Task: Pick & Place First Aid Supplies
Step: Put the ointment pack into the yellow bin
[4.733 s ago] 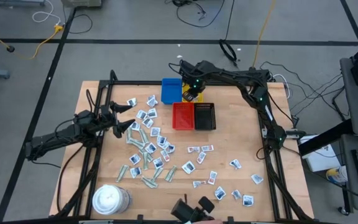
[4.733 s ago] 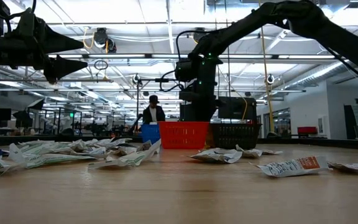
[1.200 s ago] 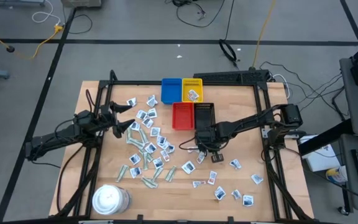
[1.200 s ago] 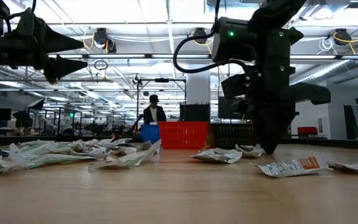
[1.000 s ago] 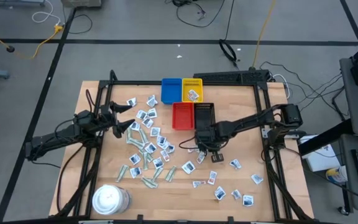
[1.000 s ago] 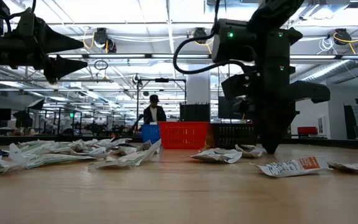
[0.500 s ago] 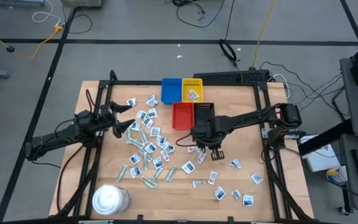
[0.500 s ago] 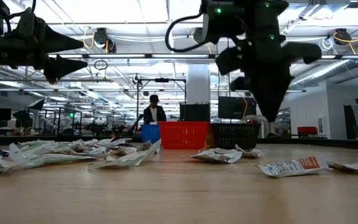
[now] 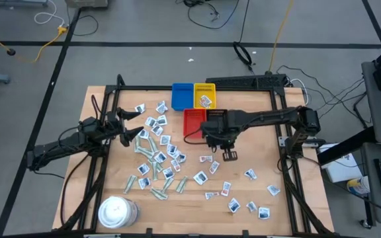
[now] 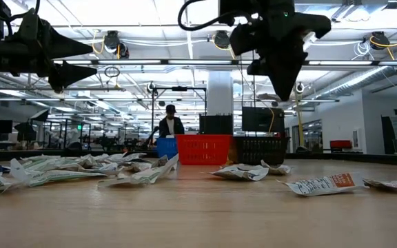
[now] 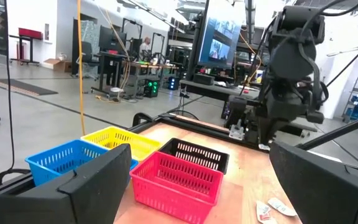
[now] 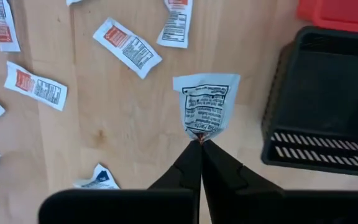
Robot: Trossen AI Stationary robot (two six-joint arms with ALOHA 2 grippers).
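The desk [image 9: 256,132] holds scattered packets and four trays. The right hand [image 12: 200,144], raised beside the black tray [image 12: 328,106], pinches one white packet [image 12: 205,111] by its edge. Carrying step; next it likely needs positioning over a tray and releasing. The left hand [image 9: 132,130] waits, spread.

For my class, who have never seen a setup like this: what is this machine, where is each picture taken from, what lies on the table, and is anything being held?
Two dark robot arms work at a wooden table. One camera looks straight down, one looks level across the tabletop, and one sits on each wrist. Small wrapped first aid packets lie scattered, beside blue, yellow, red and black trays and a white tub. The right tool is raised and pinches one packet by its edge near the black tray. The left tool waits, open, at the packets' left.
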